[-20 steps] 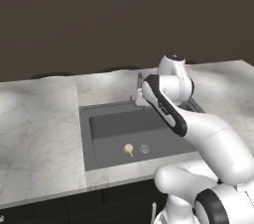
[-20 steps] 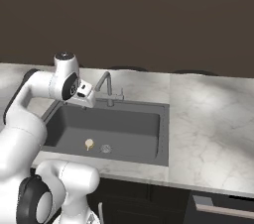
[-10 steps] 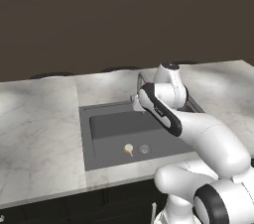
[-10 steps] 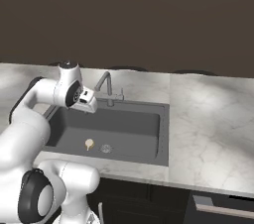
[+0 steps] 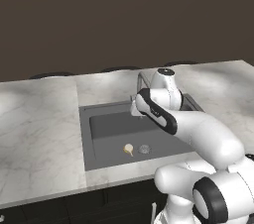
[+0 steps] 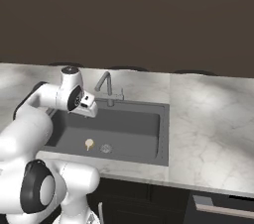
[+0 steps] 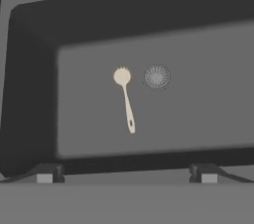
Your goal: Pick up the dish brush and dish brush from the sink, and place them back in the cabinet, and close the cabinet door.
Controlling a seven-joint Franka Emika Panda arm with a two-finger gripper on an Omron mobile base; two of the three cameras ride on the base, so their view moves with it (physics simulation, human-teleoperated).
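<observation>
A dish brush (image 7: 127,105) with a pale cream round head lies flat on the floor of the dark grey sink (image 7: 198,94), its head beside the round drain (image 7: 157,76). From the base views the brush (image 5: 128,149) (image 6: 89,143) rests near the front wall of the sink (image 5: 106,124) (image 6: 134,129). My gripper (image 7: 126,176) hangs over the basin, some way above the brush, open with nothing between its fingers. It points down into the sink (image 5: 136,110) (image 6: 89,109). The cabinet and the cabinet door are in view.
A slim grey faucet (image 6: 105,85) stands at the sink's back rim, close beside my hand. Marble counter (image 5: 39,129) (image 6: 208,119) runs on both sides of the basin. A dark wall rises behind the counter.
The arm has sunk a little toward the sink, bringing the hand lower over the basin. The brush has not moved, and the gripper has stayed open.
</observation>
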